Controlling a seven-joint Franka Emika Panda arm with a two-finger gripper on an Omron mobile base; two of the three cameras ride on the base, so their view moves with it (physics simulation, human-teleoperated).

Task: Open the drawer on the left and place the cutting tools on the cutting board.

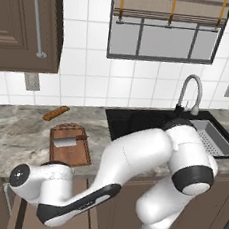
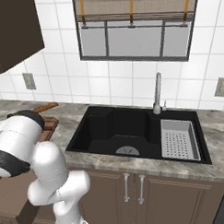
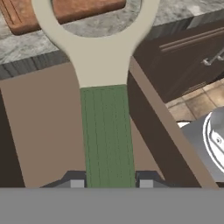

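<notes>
Drawer: the wide dark-brown wooden drawer (image 3: 48, 131) stands pulled out below the marble-grey desk (image 1: 13, 135); in the hand view you look down on its tan floor and its side wall. You may count the opening step as done.

Peeler: the Y-shaped peeler with a green ribbed handle and a pale forked head (image 3: 107, 131) runs up the middle of the hand view, with the drawer floor behind it and its fork reaching over the desk edge.

Jaws: the gripper (image 3: 109, 183) has its two dark tips standing close against either side of the green handle, so you can read the jaws as pinching the peeler.

Cutting board: the rectangular reddish-brown wooden board with rounded corners and a grooved border (image 1: 72, 152) lies on the desk left of the black sink (image 1: 136, 121).

Flat tool: a pale grey-white flat bladed tool (image 1: 67, 142) already rests on the board.

Bread stick: an orange-brown stick (image 1: 56, 113) lies on the desk behind the board; it is no part of your task.

Progress: drawer open, one tool on the board, the peeler gripped but not yet there. What is left, by this reading, is to carry the peeler up over the desk edge and set it on the board.
</notes>
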